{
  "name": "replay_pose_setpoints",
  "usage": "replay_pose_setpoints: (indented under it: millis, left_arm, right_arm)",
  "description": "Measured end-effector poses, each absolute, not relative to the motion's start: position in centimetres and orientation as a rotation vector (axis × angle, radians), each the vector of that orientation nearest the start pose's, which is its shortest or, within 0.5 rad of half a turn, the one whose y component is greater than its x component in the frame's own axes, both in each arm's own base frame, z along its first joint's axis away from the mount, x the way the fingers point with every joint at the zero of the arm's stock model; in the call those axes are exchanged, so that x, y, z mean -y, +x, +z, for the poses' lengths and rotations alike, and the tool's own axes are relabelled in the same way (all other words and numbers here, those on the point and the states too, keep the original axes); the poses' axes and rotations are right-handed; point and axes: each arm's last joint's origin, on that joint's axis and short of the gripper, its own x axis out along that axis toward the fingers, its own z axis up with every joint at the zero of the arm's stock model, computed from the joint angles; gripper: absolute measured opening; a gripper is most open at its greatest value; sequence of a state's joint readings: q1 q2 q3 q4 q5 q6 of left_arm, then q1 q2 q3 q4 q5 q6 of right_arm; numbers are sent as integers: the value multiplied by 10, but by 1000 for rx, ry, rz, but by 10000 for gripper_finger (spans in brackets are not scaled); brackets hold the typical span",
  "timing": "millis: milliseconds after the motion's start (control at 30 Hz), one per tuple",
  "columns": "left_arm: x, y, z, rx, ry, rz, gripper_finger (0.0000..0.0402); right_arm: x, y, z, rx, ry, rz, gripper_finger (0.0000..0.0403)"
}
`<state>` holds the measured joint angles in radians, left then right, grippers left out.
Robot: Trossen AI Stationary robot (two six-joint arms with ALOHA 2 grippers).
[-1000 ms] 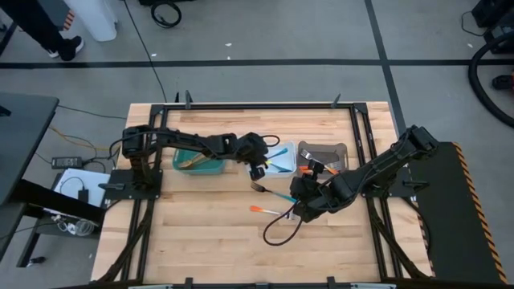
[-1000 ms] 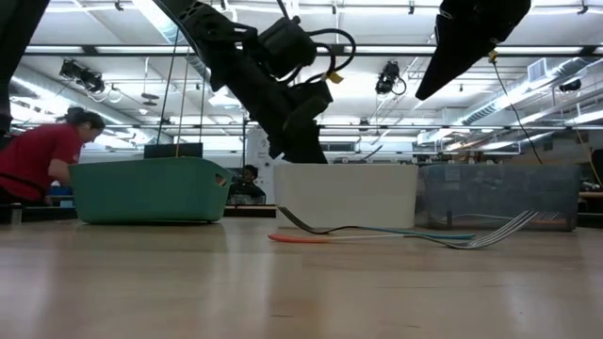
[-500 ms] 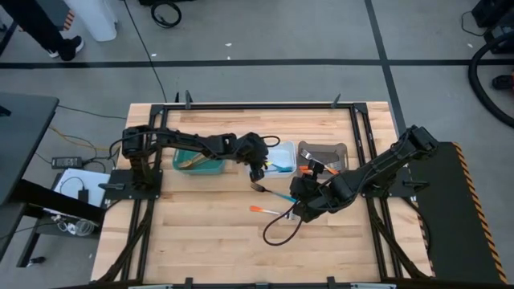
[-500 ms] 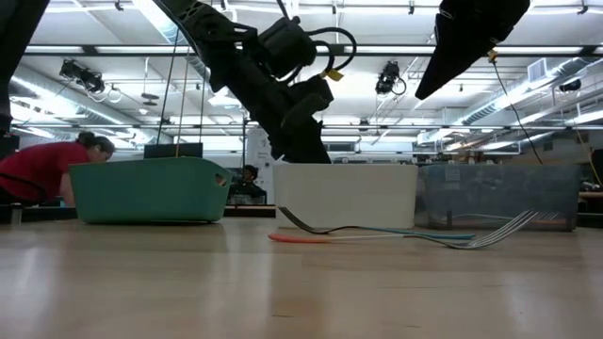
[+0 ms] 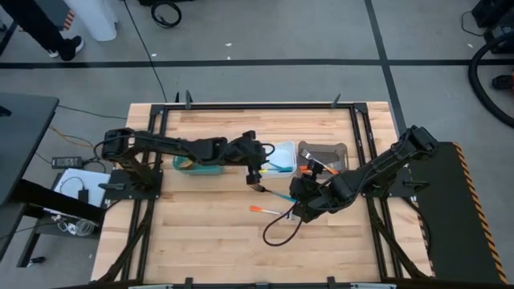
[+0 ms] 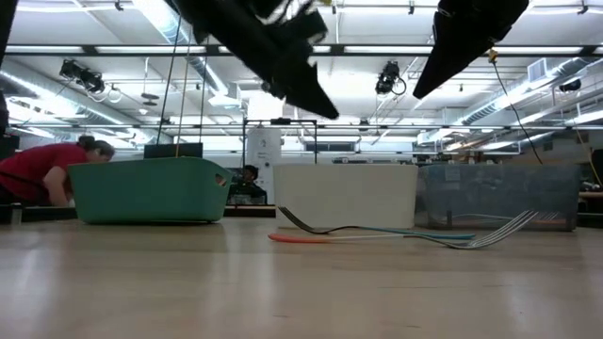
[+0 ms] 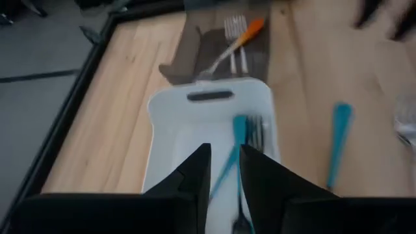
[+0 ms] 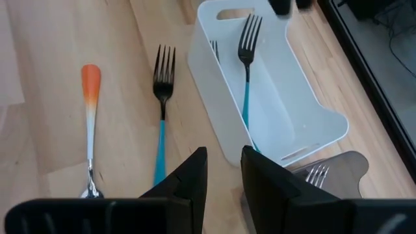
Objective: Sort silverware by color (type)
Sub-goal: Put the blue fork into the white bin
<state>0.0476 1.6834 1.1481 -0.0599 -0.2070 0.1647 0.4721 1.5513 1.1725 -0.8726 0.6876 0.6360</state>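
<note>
My left gripper [image 5: 255, 168] hangs open above the table, at the left end of the white bin [image 5: 277, 157]. Two blue-handled forks [image 7: 242, 140] lie in that bin. The grey bin [image 5: 323, 152] holds an orange-handled fork [image 7: 239, 40], and the teal bin [image 5: 199, 164] holds a tan piece. On the table in front of the bins lie a blue-handled fork [image 8: 162, 117] and an orange-handled utensil [image 8: 90, 123]. My right gripper [image 5: 300, 205] hovers open, to the right of these two pieces.
A black cable loop [image 5: 281, 231] hangs from my right arm. A black frame [image 5: 265, 105] borders the table. Bare wood stretches toward the near edge [image 5: 209, 249]. In the low view a person in red [image 6: 42, 169] is far behind the teal bin.
My left gripper has risen from low at the white bin to well above it, mostly in the last half second, and has drawn back a little toward the table's left. The pieces on the table have stayed put.
</note>
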Motion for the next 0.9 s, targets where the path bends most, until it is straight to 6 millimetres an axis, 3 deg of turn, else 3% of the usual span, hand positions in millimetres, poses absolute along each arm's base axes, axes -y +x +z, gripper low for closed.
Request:
replay_pose_setpoints:
  millis: [167,367,600,900]
  left_arm:
    - [-1,356,253,-643,230,139,89]
    - [32,342,246,-775,282,25,89]
    - [63,335,243,-802,261,-39,89]
    - [87,321,229,-866,274,-83,89]
  right_arm:
    - [-117,270,247,-908,-111,-487,101]
    - [-119,271,248,-896,-106,-479,101]
    - [-120,272,247,-891,-117,-464,101]
    - [-122,275,248,-880,-100,-421,101]
